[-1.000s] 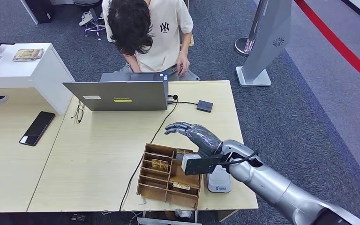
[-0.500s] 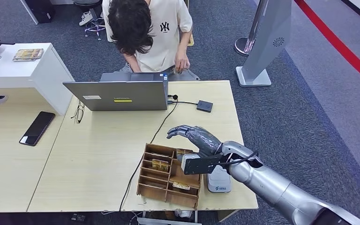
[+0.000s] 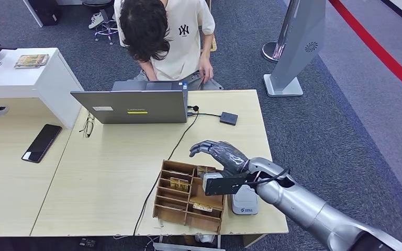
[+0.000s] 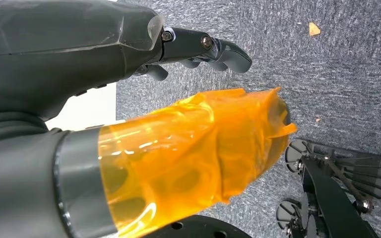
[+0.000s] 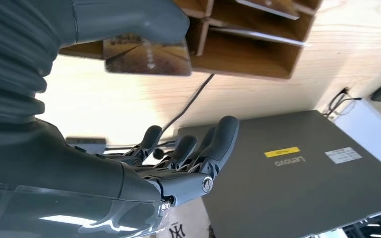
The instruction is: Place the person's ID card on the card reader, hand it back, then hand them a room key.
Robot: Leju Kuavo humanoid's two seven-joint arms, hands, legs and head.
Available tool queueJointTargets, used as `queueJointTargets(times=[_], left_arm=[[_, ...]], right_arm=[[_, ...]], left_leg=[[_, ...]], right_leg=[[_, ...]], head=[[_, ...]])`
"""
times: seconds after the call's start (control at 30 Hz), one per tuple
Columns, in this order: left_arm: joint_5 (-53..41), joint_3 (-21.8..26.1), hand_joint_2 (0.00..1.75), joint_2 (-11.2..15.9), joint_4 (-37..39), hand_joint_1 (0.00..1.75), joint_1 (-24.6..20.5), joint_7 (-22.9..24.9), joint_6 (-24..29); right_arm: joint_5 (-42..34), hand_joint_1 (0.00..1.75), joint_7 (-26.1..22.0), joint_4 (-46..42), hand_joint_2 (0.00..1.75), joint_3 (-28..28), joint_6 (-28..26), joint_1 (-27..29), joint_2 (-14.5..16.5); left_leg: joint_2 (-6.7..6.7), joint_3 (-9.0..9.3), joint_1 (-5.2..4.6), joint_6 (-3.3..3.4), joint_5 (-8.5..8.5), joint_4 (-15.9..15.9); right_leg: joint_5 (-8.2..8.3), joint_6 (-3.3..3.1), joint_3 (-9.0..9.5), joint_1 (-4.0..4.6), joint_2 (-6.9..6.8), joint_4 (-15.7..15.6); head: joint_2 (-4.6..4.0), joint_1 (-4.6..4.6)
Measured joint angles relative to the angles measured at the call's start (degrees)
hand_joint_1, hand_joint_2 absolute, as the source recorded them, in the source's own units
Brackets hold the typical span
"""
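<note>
Desk [image 3: 110, 178] of pale wood is stretching out in front of us, seen from our head camera. We are holding our right hand [image 3: 221, 153] above it, fingers [image 5: 218, 144] apart and gently curved, grasping nothing. The hand is hovering just past the far edge of a wooden organizer [image 3: 188, 196] divided into small compartments, several of which are holding cards [image 3: 179, 183]. Just beside the organizer, partly under our right forearm, a white card reader [image 3: 245, 201] is lying on the desk. At the far side an open grey laptop [image 3: 136, 104] is resting, with a cable running toward us. A person in a cream T-shirt [image 3: 172, 39] is sitting behind it, head bowed. A black phone [image 3: 42, 142] is lying well to the left. Our left hand [image 4: 129, 59] is hanging over grey carpet, its dark fingers loosely curled around nothing, an orange film wrapping the thumb.
</note>
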Motion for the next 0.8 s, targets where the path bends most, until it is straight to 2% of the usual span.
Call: queueJointTargets(times=[0.33, 0.47, 0.7, 0.8], left_arm=[[0.3, 0.0, 0.0, 0.1, 0.0, 0.0, 0.0, 0.1, 0.0], [0.3, 0.0, 0.0, 0.2, 0.0, 0.0, 0.0, 0.1, 0.0], [0.5, 0.0, 0.0, 0.3, 0.0, 0.0, 0.0, 0.1, 0.1], [0.5, 0.0, 0.0, 0.3, 0.0, 0.0, 0.1, 0.1, 0.1]], right_arm=[[1.0, 0.64, 1.9, 0.0, 1.75, 0.0, -0.3, -0.2, -3.1], [1.3, 0.76, 2.5, 0.0, 1.75, 0.0, -0.2, -0.5, -4.2], [1.7, 0.81, 3.3, 0.2, 1.75, 0.0, -0.2, -1.2, -6.0], [1.3, 0.92, 3.8, 0.2, 1.75, 0.0, 0.0, -1.3, -6.8]], left_leg=[[-0.01, 0.0, 0.0, 0.0, 0.0, 0.0], [0.0, 0.0, 0.0, 0.0, 0.0, 0.0], [0.0, 0.0, -0.01, 0.0, 0.0, 0.0], [-0.01, 0.0, -0.01, 0.0, 0.0, 0.0]], right_leg=[[0.0, 0.0, 0.0, 0.0, 0.0, 0.0], [0.0, 0.0, 0.0, 0.0, -0.01, 0.0], [0.02, 0.0, 0.01, 0.0, 0.0, 0.0], [0.02, 0.0, 0.01, -0.01, -0.01, 0.0]], head=[[0.0, -0.01], [0.0, 0.0], [0.0, -0.01], [0.0, 0.0]])
